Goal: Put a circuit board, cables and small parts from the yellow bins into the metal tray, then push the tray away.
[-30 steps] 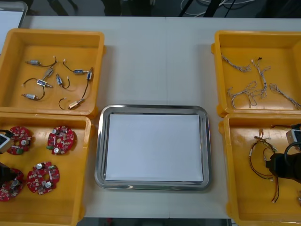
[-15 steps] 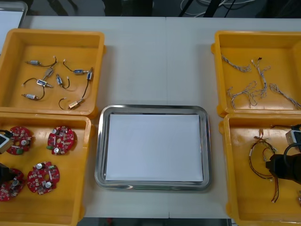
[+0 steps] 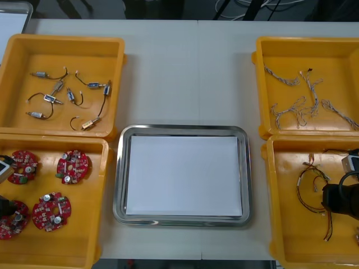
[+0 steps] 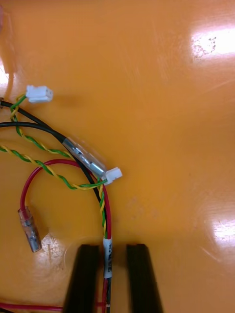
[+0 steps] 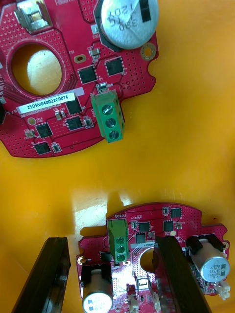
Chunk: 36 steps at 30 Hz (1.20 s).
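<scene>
A light grey bench [image 3: 185, 73] is carrying everything, with a thin seam running down its middle toward the shiny metal tray with a white inside [image 3: 120, 185], which is sitting at the near centre. Beyond the tray, past the bench's far edge, a dark floor [image 3: 101, 8] is showing with loose white cords [image 3: 247, 7] lying on it. The corner of a second metal tray [image 3: 14, 25] is peeking in at the far left.

Four yellow plastic bins are flanking the tray. Left of the tray and farther back, one bin [image 3: 115, 84] is holding small metal parts [image 3: 67, 101] with dark leads. Directly left of the tray, the near bin [image 3: 104, 202] is holding four round red circuit boards [image 3: 73, 166]. The left gripper [image 5: 107, 274] is hanging over a board [image 5: 161, 234] on the side of that bin farthest from the tray. Its black fingers [image 5: 41, 276] are standing wide apart, one beside the board's edge and the other above its middle, gripping nothing.

Right of the tray and farther back, a bin [image 3: 261, 84] is holding twisted blue and white cables [image 3: 297, 106]. Directly right of the tray, the near bin [image 3: 269, 202] is holding red, yellow and black cables [image 3: 314, 185]. The right gripper [image 3: 328, 196] is sitting low in this bin, its fingers drawn close together and closing on the red and yellow cable [image 4: 104, 215] running between them. Lamp glare is shining off the bin's glossy floor.
</scene>
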Each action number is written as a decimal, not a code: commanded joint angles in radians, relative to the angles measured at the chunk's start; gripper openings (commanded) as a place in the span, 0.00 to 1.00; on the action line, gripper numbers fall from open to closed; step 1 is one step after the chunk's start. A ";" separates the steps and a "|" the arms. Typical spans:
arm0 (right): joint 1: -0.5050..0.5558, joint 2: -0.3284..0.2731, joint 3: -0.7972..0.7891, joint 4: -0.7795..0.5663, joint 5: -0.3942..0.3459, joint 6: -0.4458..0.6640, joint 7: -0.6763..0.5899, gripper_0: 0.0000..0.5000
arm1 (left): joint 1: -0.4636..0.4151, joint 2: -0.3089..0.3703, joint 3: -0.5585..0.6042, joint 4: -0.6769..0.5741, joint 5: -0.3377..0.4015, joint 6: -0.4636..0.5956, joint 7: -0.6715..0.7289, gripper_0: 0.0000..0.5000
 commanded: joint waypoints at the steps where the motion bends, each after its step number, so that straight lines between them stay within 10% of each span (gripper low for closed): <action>1: 0.036 0.011 0.019 -0.006 0.010 -0.012 0.035 0.00 | 0.001 0.012 -0.010 0.008 -0.009 -0.004 0.001 1.00; 16: 0.020 -0.007 -0.065 -0.015 -0.003 -0.002 0.057 0.00 | -0.021 -0.004 -0.010 0.016 -0.012 0.010 0.012 1.00; 31: -0.046 -0.036 -0.239 -0.180 -0.148 0.338 0.060 0.00 | -0.050 -0.027 -0.024 0.019 -0.030 0.019 0.036 1.00; 36: -0.070 -0.061 -0.288 -0.201 -0.207 0.412 0.060 0.00 | -0.050 -0.027 -0.030 0.019 -0.035 0.018 0.038 0.39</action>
